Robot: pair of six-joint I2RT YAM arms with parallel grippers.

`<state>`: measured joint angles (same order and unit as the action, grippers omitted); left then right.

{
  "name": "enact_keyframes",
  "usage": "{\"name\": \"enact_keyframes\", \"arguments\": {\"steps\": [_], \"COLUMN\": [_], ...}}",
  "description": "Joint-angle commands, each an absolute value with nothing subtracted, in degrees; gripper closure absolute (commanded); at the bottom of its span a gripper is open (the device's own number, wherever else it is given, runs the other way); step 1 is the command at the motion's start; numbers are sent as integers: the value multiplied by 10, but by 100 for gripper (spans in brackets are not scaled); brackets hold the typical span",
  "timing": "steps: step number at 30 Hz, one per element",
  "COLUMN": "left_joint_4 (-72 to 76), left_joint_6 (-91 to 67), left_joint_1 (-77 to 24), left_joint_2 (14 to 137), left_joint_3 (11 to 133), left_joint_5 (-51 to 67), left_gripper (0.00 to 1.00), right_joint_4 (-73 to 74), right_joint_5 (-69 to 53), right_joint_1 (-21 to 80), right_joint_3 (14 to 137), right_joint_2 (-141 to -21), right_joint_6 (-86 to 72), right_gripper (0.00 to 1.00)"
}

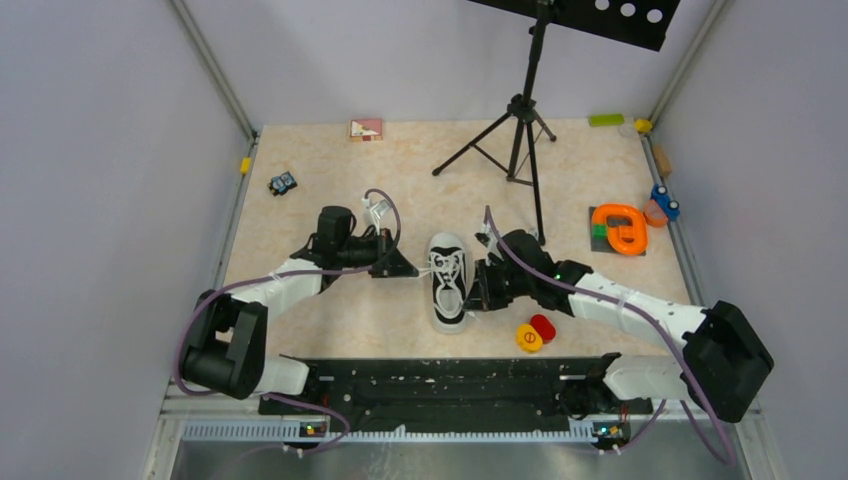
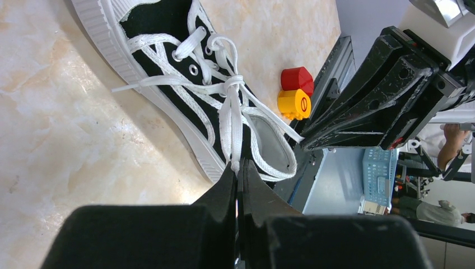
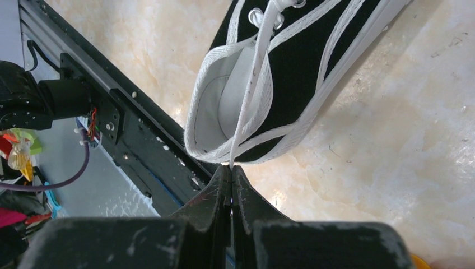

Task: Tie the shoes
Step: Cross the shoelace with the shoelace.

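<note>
A small black sneaker with white laces, white toe cap and white sole rim lies mid-table, toe pointing away. My left gripper sits just left of it, shut on a white lace that runs taut from a knot over the eyelets into the fingertips. On the shoe's right, my right gripper is shut on the other lace, which stretches across the shoe's opening to the tips. In the left wrist view the shoe lies diagonally, and the right gripper shows beyond it.
A red and a yellow round piece lie near the right arm. A black tripod stands behind the shoe. An orange ring toy is at the right, a small toy car at the left, a card at the back.
</note>
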<state>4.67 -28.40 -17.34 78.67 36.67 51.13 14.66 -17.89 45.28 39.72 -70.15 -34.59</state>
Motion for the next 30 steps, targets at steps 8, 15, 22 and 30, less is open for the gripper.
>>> {"name": "enact_keyframes", "arguments": {"steps": [8, 15, 22, 30], "left_joint_4": [68, 54, 48, 41], "left_joint_6": [-284, -272, -275, -272], "left_joint_1": [-177, -177, -177, -185], "left_joint_2": [784, 786, 782, 754], "left_joint_3": [386, 390, 392, 383], "left_joint_5": [518, 528, 533, 542], "left_gripper": [100, 100, 100, 100], "right_joint_4": [136, 149, 166, 160], "right_joint_5": [-187, -183, -151, -68], "right_joint_1": [467, 471, 470, 459], "right_joint_3": [384, 392, 411, 450], "right_joint_2": [-679, -680, -684, -686], "right_joint_6": [-351, -337, -333, -345], "right_gripper": [100, 100, 70, 51]}}
